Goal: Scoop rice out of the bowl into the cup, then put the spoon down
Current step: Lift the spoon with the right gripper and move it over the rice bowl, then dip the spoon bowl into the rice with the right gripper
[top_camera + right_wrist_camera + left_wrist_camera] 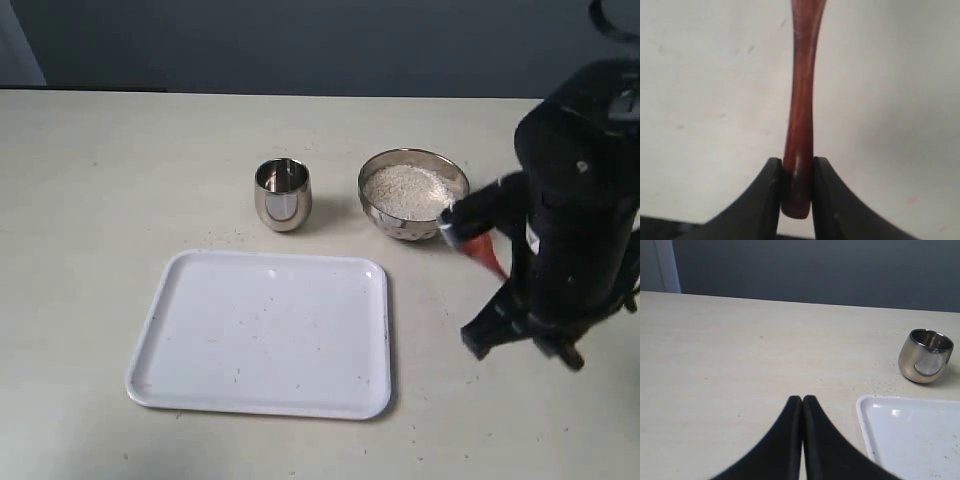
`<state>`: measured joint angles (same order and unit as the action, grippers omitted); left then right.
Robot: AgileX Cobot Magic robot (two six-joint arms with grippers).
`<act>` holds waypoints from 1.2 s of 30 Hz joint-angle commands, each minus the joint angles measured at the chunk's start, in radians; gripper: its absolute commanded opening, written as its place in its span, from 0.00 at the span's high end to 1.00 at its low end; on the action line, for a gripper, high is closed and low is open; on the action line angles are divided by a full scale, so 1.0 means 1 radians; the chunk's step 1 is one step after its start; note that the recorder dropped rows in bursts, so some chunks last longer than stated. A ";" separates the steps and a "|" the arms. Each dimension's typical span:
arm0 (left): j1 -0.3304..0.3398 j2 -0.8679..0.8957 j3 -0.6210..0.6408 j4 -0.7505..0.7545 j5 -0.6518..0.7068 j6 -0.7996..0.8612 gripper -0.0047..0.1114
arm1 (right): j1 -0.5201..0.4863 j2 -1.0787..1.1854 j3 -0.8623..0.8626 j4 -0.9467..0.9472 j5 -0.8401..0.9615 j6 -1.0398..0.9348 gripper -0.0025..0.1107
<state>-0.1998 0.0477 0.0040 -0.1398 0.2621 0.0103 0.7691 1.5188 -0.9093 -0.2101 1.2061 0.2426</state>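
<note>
In the exterior view the right arm (pixel 580 220) hid most of the spoon (pixel 486 252). Only a short reddish piece showed, just beside the bowl (pixel 400 228), and the claw that held it could not be made out there.

The right wrist view showed the grip clearly. The right claw (pixel 797 164) was closed on the end of the spoon, with one finger pressing on each side. The oval end was cut off at the picture edge, and I could not tell if the spoon touched the bench (pixel 700 100).

The bowl held a layer of rice (pixel 405 190), well below the rim. The cup (pixel 283 195) stood upright near the bowl, apart from it, and its content was unclear. The white tray (pixel 265 335) carried only small specks.

The left claw (pixel 802 402) appeared only in the left wrist view. Its fingers were pressed together and held nothing, over the bench near the tray corner.
</note>
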 commanded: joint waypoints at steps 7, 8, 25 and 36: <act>-0.005 -0.001 -0.004 -0.002 -0.009 -0.001 0.96 | -0.001 -0.001 -0.170 -0.730 0.015 -0.344 0.98; -0.005 -0.001 -0.004 -0.002 -0.009 -0.001 0.96 | -0.001 0.014 -0.173 -0.777 0.015 -0.346 0.98; -0.005 -0.001 -0.004 -0.002 -0.009 -0.001 0.96 | -0.001 0.403 -0.175 -1.225 -0.104 -0.346 0.98; -0.003 -0.001 -0.004 0.001 -0.009 -0.001 0.96 | -0.001 0.479 -0.175 -1.320 -0.071 -0.346 0.98</act>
<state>-0.1998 0.0477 0.0040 -0.1398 0.2621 0.0103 0.7691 1.9811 -1.0802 -1.4975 1.1192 -0.1007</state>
